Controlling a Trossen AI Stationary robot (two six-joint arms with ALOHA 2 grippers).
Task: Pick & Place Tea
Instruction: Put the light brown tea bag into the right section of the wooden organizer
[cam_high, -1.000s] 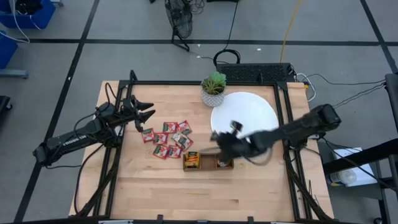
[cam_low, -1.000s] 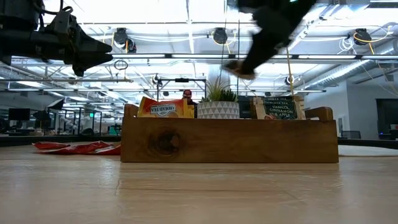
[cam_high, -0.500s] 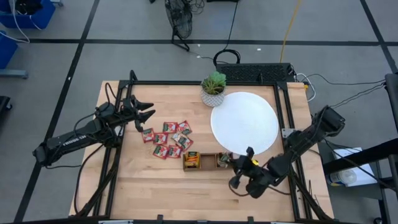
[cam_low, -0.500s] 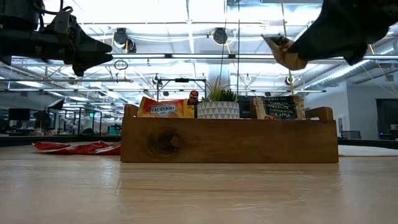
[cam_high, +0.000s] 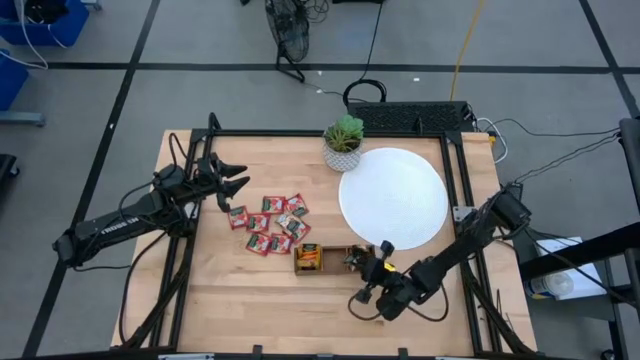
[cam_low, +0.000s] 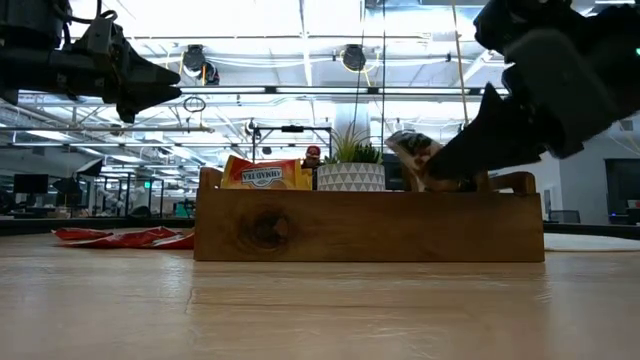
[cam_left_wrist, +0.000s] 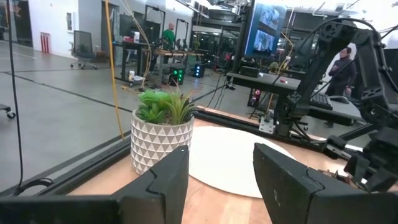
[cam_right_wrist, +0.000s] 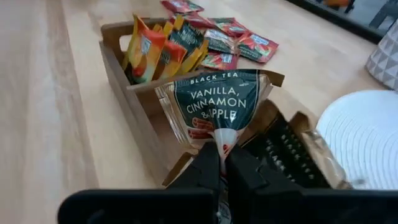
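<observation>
Several red tea sachets (cam_high: 270, 224) lie flat on the wood left of the brown tray (cam_high: 300, 270). Orange sachets (cam_right_wrist: 149, 50) stand in the tray's left compartment, and a dark one (cam_right_wrist: 292, 155) leans in its right one. My right gripper (cam_high: 360, 268) is at the tray's right end, shut on a pale sachet with dark print (cam_right_wrist: 214, 106). My left gripper (cam_high: 238, 183) hovers open and empty, high over the table's left part, its fingers (cam_left_wrist: 168, 180) about half open. The white disc (cam_high: 393, 195) lies at the far right. My right gripper pinches the pale sachet by the middle of one edge (cam_right_wrist: 219, 142) between its two fingertips. The fingers slant a little downward from the table's near right side. The sachet (cam_low: 410, 150) sticks out beyond them over the tray's right compartment; whether it touches anything there I cannot tell.
A small potted plant (cam_high: 344, 143) stands at the far edge beside the disc. A black frame (cam_high: 455, 170) runs round the table. Bare wood (cam_high: 270, 310) stretches along the near side in front of the tray.
My right gripper has swung from over the disc's near edge toward the table's near edge, then sunk and rolled, carrying the pale sachet down to the tray's right end. It stayed shut on it throughout.
</observation>
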